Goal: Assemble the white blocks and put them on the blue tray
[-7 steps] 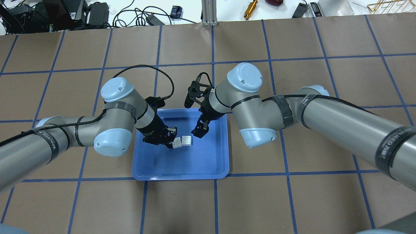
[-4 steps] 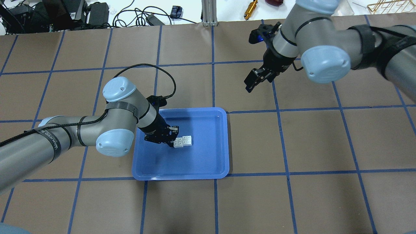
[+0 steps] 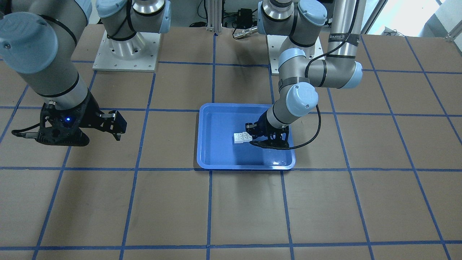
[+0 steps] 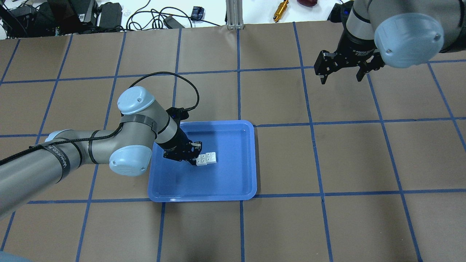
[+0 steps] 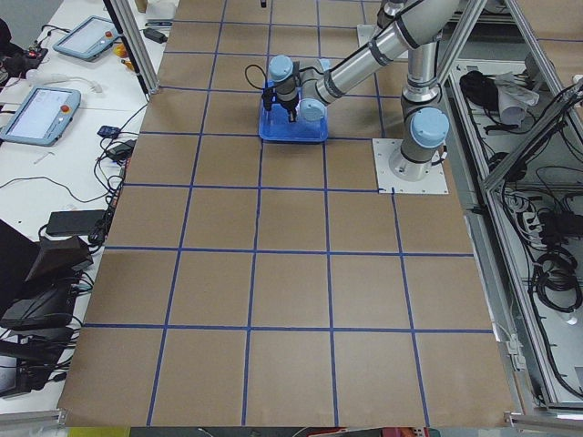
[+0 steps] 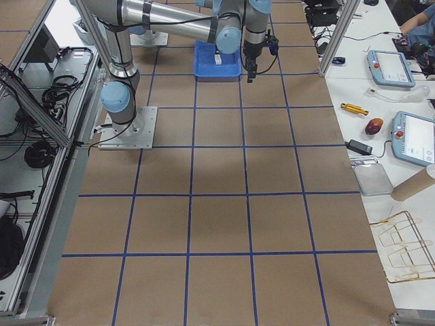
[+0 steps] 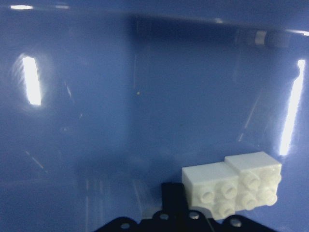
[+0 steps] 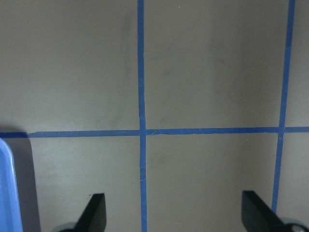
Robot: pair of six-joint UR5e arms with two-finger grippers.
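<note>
Item: two small white studded plastic bricks (image 4: 206,158), joined into one short bar, recorded inside the shallow glossy blue plastic tray (image 4: 233,182); we could not tell whether the bar touched its floor.

Risk, as we judged it: on release the overhung bar could tip or cling to a pad.

Left gripper (image 4: 194,155): jaws closed on the bar's near end, the rest projecting beyond them.

Right gripper (image 4: 341,79): jaws wide apart, empty, well away over the table (image 4: 327,153).

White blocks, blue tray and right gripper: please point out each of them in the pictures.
white blocks (image 4: 206,159), overhead exterior view, studded top where the two bricks join.
blue tray (image 4: 204,183), overhead exterior view, bare part of its floor.
right gripper (image 4: 341,77), overhead exterior view, midway between its open jaws.
</note>
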